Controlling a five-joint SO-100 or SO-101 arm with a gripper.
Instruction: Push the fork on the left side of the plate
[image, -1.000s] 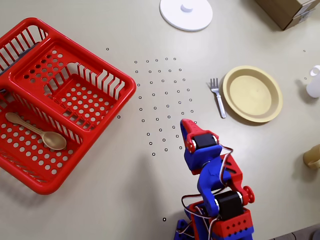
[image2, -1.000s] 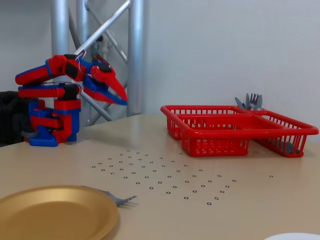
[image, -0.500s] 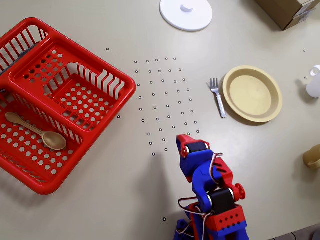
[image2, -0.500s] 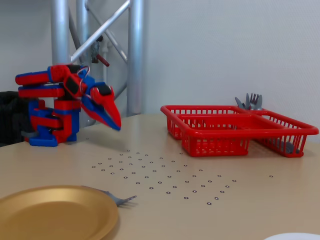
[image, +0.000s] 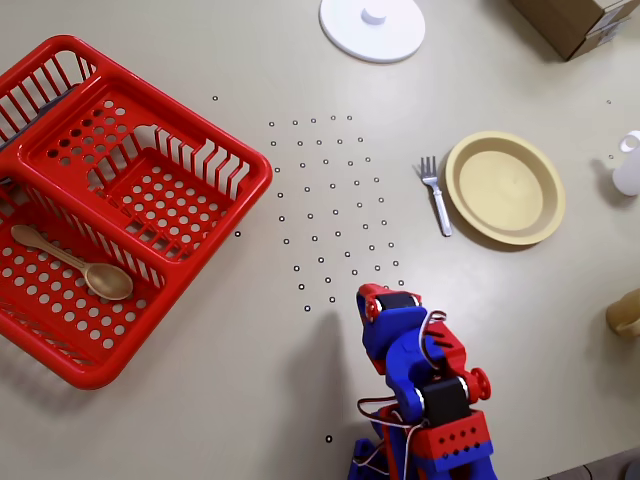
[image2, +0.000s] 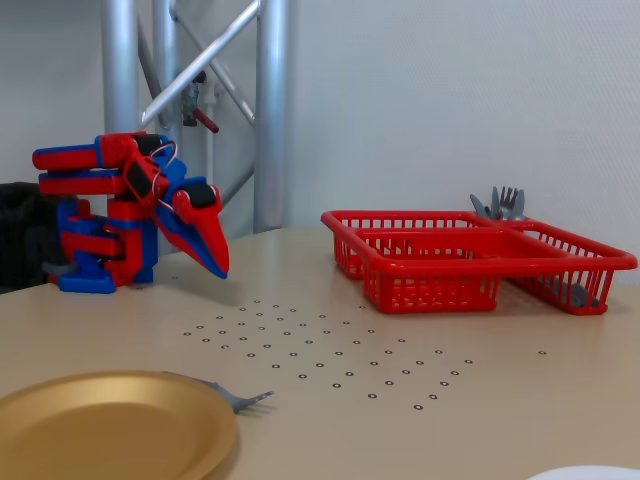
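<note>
The small silvery fork (image: 436, 195) lies on the table just left of the pale yellow plate (image: 505, 187) in the overhead view, tines pointing away from the arm, handle nearly touching the plate's rim. In the fixed view the fork (image2: 238, 399) pokes out from behind the plate (image2: 110, 425) at the bottom left. My red and blue gripper (image: 378, 300) is folded back near the arm's base, well away from the fork. In the fixed view the gripper (image2: 222, 270) points down at the table, its jaws together and empty.
A red plastic basket (image: 110, 200) fills the left of the overhead view with a tan spoon (image: 70, 262) in it; grey cutlery (image2: 500, 203) stands in its far compartment. A white disc with a knob (image: 372, 25), a cardboard box (image: 580, 20) and a white object (image: 628, 165) lie at the edges.
</note>
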